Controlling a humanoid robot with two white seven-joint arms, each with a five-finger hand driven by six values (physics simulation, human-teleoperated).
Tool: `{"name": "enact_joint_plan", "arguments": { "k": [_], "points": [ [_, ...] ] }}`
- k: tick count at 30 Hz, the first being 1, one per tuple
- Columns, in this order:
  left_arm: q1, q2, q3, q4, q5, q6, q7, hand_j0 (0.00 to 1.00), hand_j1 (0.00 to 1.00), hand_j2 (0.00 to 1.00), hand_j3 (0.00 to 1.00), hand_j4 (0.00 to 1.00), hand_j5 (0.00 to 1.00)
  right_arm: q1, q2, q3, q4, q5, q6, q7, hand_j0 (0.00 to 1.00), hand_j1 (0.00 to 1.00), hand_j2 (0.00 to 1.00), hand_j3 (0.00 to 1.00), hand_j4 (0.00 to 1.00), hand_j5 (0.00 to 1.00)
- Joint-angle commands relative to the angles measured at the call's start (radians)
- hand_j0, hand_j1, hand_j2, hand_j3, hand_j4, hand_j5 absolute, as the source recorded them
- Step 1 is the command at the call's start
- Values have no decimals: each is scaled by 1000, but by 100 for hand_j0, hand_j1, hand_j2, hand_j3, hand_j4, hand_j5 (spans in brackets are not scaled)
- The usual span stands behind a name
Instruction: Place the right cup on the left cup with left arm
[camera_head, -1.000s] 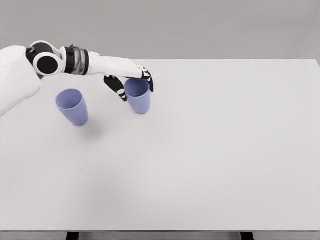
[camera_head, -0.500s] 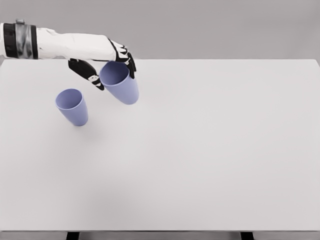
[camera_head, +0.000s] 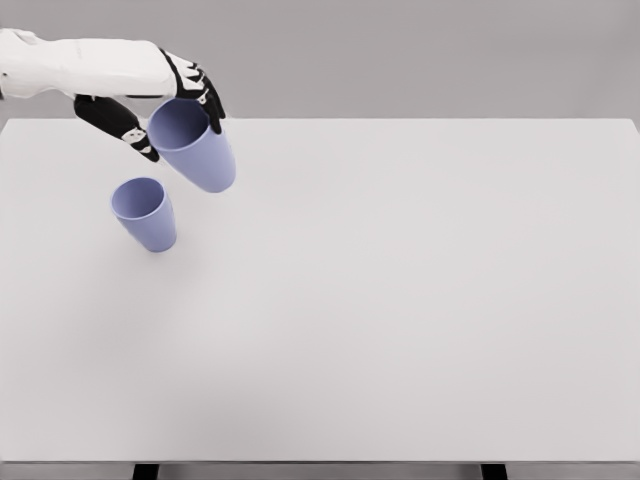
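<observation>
The left hand (camera_head: 165, 92) has its fingers (camera_head: 128, 128) clamped on a lifted, tilted lavender plastic cup (camera_head: 195, 148), at two o'clock from the matching upright cup (camera_head: 145, 213) on the white worktop (camera_head: 420, 300).

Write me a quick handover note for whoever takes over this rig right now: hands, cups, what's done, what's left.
Left robot hand: shut on the lifted cup, gripping it at the rim, held in the air and tilted.
Right robot hand: not in view.
Left cup: standing upright on the white table, mouth open, below and left of the lifted cup; the two are apart.
Done: cup grasped and lifted off the table.
Left: bring it over the left cup, lower it in, release.
</observation>
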Motion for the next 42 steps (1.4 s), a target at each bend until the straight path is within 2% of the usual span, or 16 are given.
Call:
{"name": "enact_joint_plan", "arguments": {
  "k": [1,13,18,24,31,33,42],
  "points": [
    [0,23,-3,2,5,3,-1,54,54,54,54,54,54,0,0,0,0,0,1,0,100,100,100,100,100,100],
    [-9,55,-7,48,-9,3,-1,55,55,55,55,55,55,0,0,0,0,0,-1,0,100,100,100,100,100,100],
    [-11,58,-9,91,-32,3,-1,56,56,56,56,56,56,0,0,0,0,0,-1,0,100,100,100,100,100,100],
    [-11,101,-14,91,-36,3,-1,56,56,56,56,56,56,0,0,0,0,0,-1,0,100,100,100,100,100,100],
    [-9,112,-55,96,-35,3,-1,57,57,57,57,57,57,0,0,0,0,0,-1,0,100,100,100,100,100,100],
    [-9,110,-83,122,-36,3,-1,58,58,58,58,58,58,0,0,0,0,0,1,0,100,100,100,100,100,100],
    [-12,107,-81,119,-35,3,-1,58,58,58,58,58,58,0,0,0,0,0,-1,0,100,100,100,100,100,100]
  ]
}}
